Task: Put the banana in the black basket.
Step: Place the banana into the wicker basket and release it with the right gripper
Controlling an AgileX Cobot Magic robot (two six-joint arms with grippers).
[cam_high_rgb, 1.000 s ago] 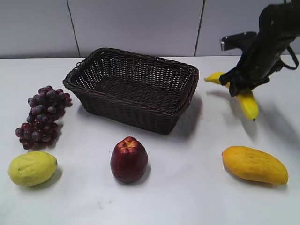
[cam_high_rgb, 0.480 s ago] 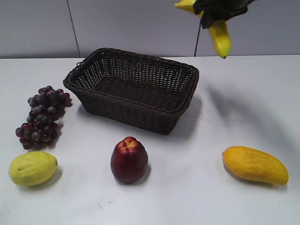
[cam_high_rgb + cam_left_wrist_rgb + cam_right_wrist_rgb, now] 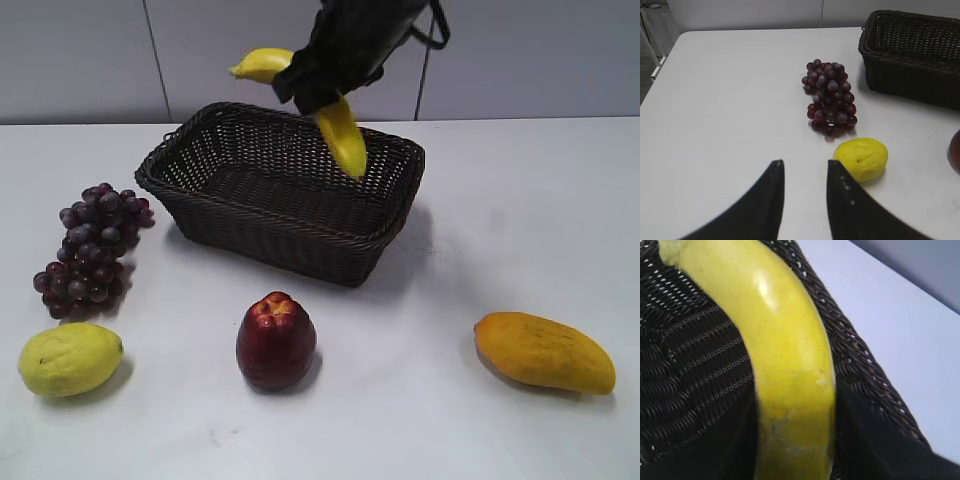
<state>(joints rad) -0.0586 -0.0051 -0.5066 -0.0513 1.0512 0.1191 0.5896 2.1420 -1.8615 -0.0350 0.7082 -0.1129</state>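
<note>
Presently black basket [image 3: 285,190] holds nothing; right gripper [image 3: 322,88] pinches banana [image 3: 342,135] above its 1 o'clock corner; left gripper [image 3: 805,172] spread over white table [image 3: 480,230].

The black basket [image 3: 285,190] lies open from above; the grapes [image 3: 92,245], lemon [image 3: 68,358], apple [image 3: 275,340] and mango [image 3: 544,351] flank its front on the desk [image 3: 520,220].

White table [image 3: 520,200] carries black basket [image 3: 290,235], grapes [image 3: 92,245], lemon [image 3: 68,358], apple [image 3: 275,340], mango [image 3: 545,352].

Glossy yellow banana [image 3: 338,130], curved, held aloft over black basket [image 3: 283,190], one tip dipping below the braided rim line, seemingly not touching the weave. Dark wicker basket upright on white table.
</note>
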